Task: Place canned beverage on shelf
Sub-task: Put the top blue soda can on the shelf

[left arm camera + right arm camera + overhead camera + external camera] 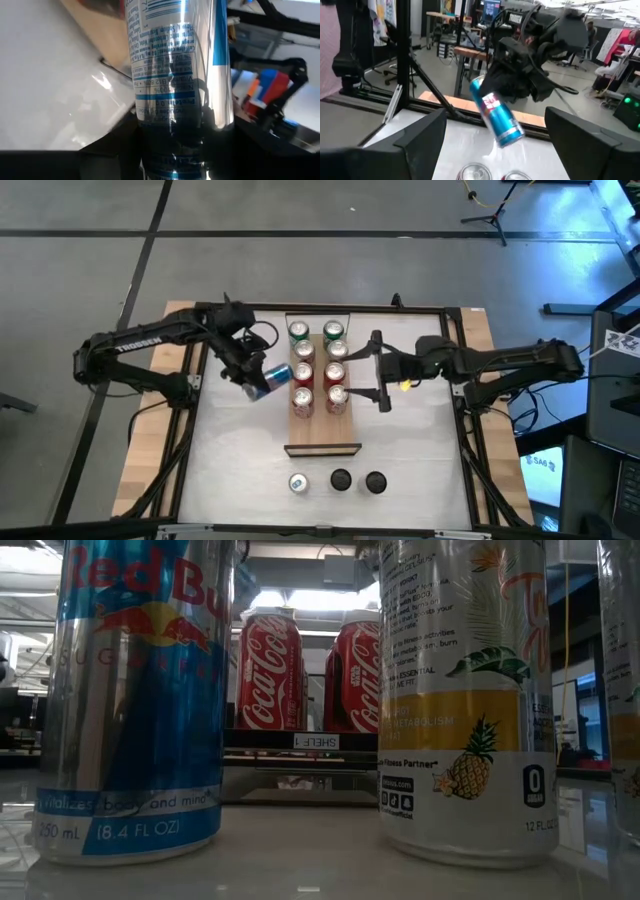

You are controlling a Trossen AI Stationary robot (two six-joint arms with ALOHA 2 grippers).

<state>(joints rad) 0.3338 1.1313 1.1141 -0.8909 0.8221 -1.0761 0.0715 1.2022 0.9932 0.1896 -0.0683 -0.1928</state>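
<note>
My left gripper (256, 378) is shut on a blue-and-silver Red Bull can (274, 377), which is tilted above the table just left of the shelf. The can also shows in the left wrist view (180, 75) and the right wrist view (496, 117). The shelf (322, 430) is a light-wood plank at the table's middle. Several cans (318, 365) stand on it in two columns, and its near end is bare. My right gripper (379, 370) is open and empty just right of the shelf, with its fingers (420, 145) spread wide. My left gripper pinches the Red Bull can's side wall (172, 132) between its two fingers, toward the can's upper end (479, 89). The fingers come slanting down from the table's left side and lie across the can. The can is lifted clear and tilted, its free end (512, 136) pointing down toward the shelf.
Three cans stand near the table's near edge: a Red Bull can (298, 482) (140, 700), a pineapple-print can (340, 479) (465, 700) and a third can (375, 481). Red Coca-Cola cans (270, 670) stand at the shelf's near end of the rows.
</note>
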